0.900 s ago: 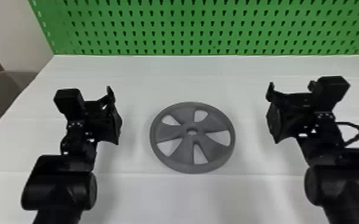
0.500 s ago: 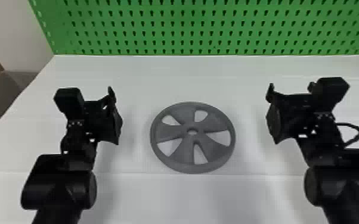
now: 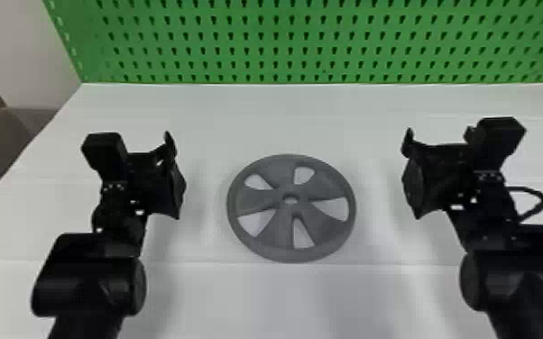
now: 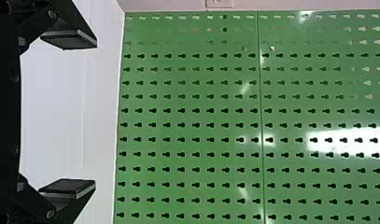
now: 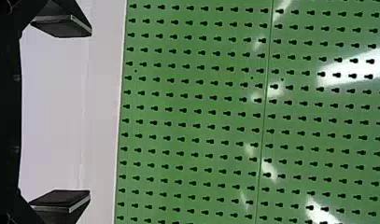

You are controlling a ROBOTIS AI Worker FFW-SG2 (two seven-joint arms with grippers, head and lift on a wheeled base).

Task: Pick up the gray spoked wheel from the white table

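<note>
Well, the left gripper (image 3: 177, 175) and right gripper (image 3: 409, 173) flank the wheel (image 3: 279, 229), wide open, empty.

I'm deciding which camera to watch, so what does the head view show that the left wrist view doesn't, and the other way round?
Head view's own: the gray wheel lying flat on the white table between the arms, the right gripper, and the tiled floor.

Left wrist view's own: a small plate on the wall past an edge of the green board, and a straight seam in that board.

Shared: the table, the board, and the left gripper, its fingers apart.
</note>
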